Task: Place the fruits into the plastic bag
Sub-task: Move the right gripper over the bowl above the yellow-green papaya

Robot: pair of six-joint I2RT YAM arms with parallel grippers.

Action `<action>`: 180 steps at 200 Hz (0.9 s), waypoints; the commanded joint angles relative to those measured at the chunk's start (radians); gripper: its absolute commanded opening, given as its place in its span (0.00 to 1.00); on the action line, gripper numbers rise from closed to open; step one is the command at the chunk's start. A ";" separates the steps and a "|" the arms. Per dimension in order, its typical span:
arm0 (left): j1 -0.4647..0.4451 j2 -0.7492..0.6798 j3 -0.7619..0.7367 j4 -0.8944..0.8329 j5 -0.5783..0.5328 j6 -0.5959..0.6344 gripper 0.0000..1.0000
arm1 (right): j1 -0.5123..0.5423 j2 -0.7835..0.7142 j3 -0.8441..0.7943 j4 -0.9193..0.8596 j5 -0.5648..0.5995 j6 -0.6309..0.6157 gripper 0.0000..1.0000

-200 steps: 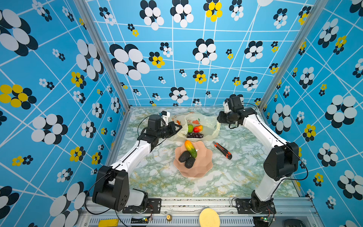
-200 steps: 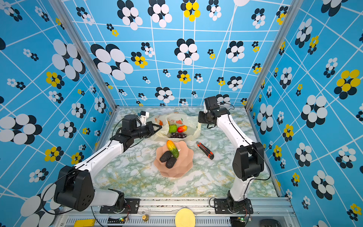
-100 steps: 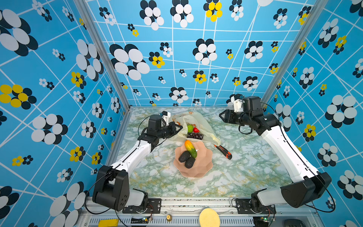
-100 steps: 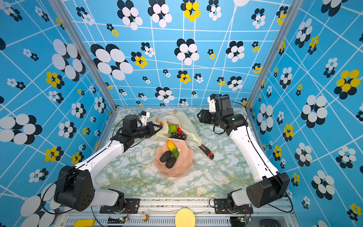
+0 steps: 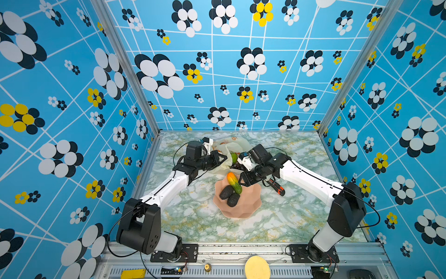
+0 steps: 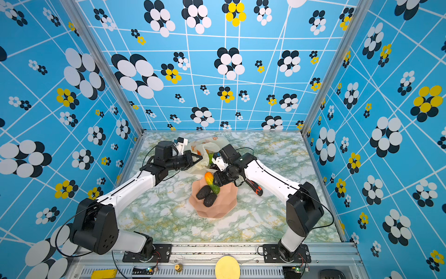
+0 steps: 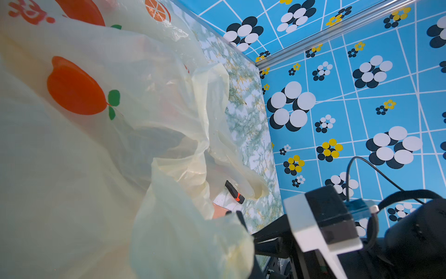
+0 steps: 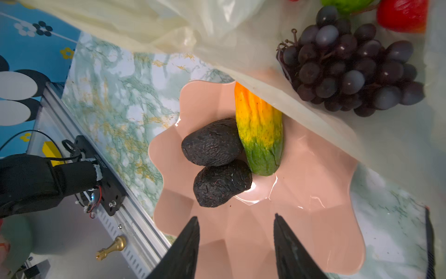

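— Hovering over the pink scalloped dish (image 8: 313, 241), the right claw (image 8: 236, 217) has its jaws spread with nothing between them. Which piece would it go for?
— I'd judge the yellow-green oblong fruit (image 8: 260, 132). It lies just ahead of that claw, at the dish's far side. Its orange end lies just short of the edge of the pale cream, thin plastic bag (image 5: 235, 146) printed with orange fruit.
— Which way does it run?
— Its long axis lies almost in line with the claw's reach, so the jaws would close across its narrow width. Two rough black ovals (image 8: 212, 142) touch it on one flank, leaving little room for the jaw on that side.
— And the left claw (image 5: 224, 158)?
— Pressed together on the bag's rim, it holds the mouth up off the marbled green table (image 5: 193, 217). It sits beside the bag, farther from the dish than the right claw. Dark purple grapes (image 8: 350, 67) already lie inside the bag
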 commanded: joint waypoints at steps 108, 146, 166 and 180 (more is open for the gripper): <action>-0.002 -0.027 0.007 -0.009 -0.018 0.028 0.00 | 0.028 0.215 0.049 0.104 0.109 -0.076 0.56; 0.000 -0.032 0.001 -0.007 -0.018 0.028 0.00 | 0.031 0.244 0.052 0.123 0.103 -0.066 0.59; 0.000 -0.033 -0.001 -0.006 -0.019 0.027 0.00 | 0.034 0.258 0.056 0.127 0.106 -0.063 0.60; 0.000 -0.033 0.000 -0.006 -0.018 0.027 0.00 | 0.036 0.267 0.061 0.127 0.112 -0.061 0.60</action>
